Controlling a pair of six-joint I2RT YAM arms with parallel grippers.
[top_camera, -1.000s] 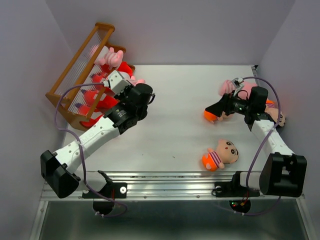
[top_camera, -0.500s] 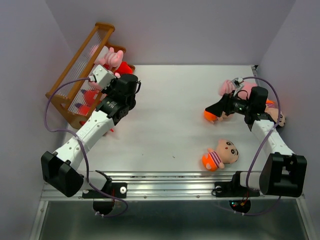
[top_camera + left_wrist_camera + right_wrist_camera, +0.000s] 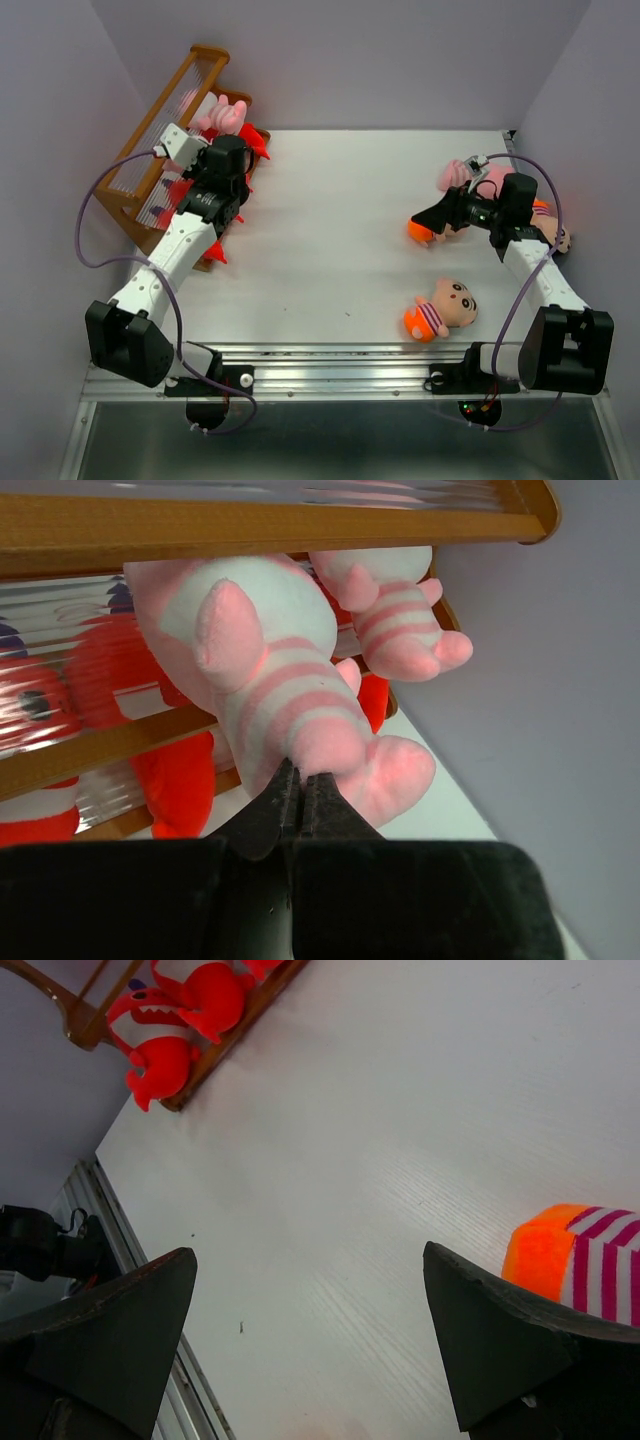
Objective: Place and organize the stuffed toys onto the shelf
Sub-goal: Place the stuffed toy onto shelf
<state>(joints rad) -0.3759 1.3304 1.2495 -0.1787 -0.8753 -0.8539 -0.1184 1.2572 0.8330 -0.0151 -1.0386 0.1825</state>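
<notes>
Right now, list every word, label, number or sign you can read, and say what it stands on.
None: no view shows any readable text. The shelf, the pink striped pig, the red monsters and the boy doll carry no lettering, labels or numbers.

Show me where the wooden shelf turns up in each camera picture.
Top external: shelf at upper left.
Left wrist: shelf across the top, close up.
Right wrist: shelf in top left corner.
Shared landmark: red monsters on it.
</notes>
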